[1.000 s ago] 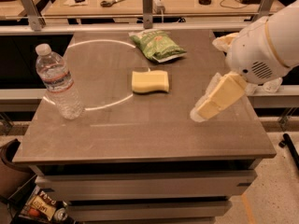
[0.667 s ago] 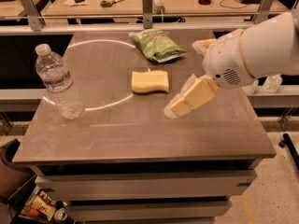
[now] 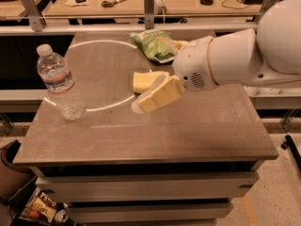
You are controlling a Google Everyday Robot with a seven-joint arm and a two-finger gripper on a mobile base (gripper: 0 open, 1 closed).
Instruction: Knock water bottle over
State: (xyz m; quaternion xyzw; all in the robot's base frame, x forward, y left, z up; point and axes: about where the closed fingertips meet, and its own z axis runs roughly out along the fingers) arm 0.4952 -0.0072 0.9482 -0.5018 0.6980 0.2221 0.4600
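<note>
The water bottle [image 3: 59, 81] stands upright at the left side of the grey table [image 3: 188, 135]. It is clear and ribbed, with a white cap and a white-red-blue label band. My gripper [image 3: 139, 107] hangs over the middle of the table, pointing left and down, with its tan fingers wide open and holding nothing. It is well to the right of the bottle and apart from it. The white arm [image 3: 235, 58] comes in from the right.
A yellow sponge [image 3: 143, 80] lies just behind the gripper, partly hidden by it. A green snack bag [image 3: 154, 44] lies at the back of the table. A second bench behind holds scissors [image 3: 114, 3] and small items. A bin [image 3: 19, 173] sits on the floor at lower left.
The arm and gripper have moved left across the table, from the right side to the middle, toward the bottle. The bottle, sponge and bag have not moved.
</note>
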